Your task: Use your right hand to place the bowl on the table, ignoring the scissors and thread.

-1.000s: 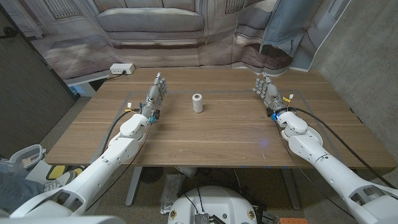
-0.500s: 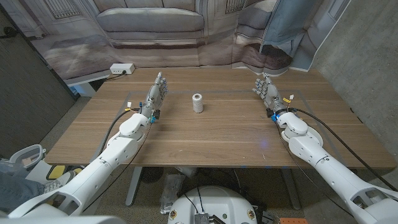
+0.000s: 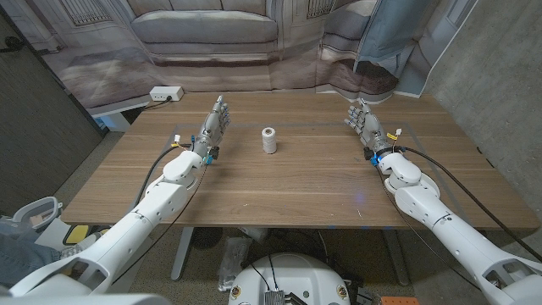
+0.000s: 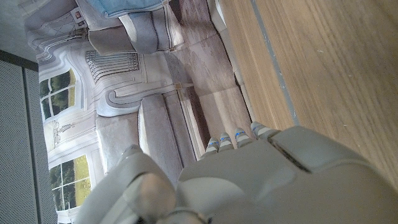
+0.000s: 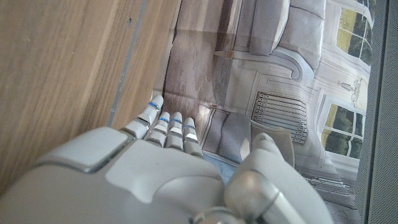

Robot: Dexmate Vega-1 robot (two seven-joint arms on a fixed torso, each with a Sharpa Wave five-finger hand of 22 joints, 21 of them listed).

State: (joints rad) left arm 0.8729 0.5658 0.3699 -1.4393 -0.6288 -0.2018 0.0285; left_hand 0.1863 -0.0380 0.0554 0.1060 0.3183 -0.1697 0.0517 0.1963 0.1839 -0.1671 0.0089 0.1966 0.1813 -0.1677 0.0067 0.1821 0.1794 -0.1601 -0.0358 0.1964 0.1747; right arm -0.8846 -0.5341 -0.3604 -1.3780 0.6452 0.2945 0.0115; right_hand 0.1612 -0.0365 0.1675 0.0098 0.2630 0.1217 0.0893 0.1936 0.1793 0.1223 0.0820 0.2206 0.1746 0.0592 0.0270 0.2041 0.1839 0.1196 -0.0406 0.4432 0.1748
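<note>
A white spool of thread (image 3: 269, 140) stands upright on the wooden table (image 3: 288, 182), between the two hands and toward the far side. My right hand (image 3: 365, 125) is held edge-down above the right of the table, fingers straight and pointing away, holding nothing. My left hand (image 3: 213, 128) is held the same way at the left, also empty. In the right wrist view the back of my right hand (image 5: 149, 177) points along the tabletop toward the backdrop. The back of my left hand (image 4: 261, 180) is seen likewise in the left wrist view.
A printed backdrop of a sofa (image 3: 207, 30) hangs behind the table. A white power strip (image 3: 165, 93) lies on the table at its far left corner. A blue cloth (image 3: 394, 34) hangs at the far right. Bare wood lies between the hands.
</note>
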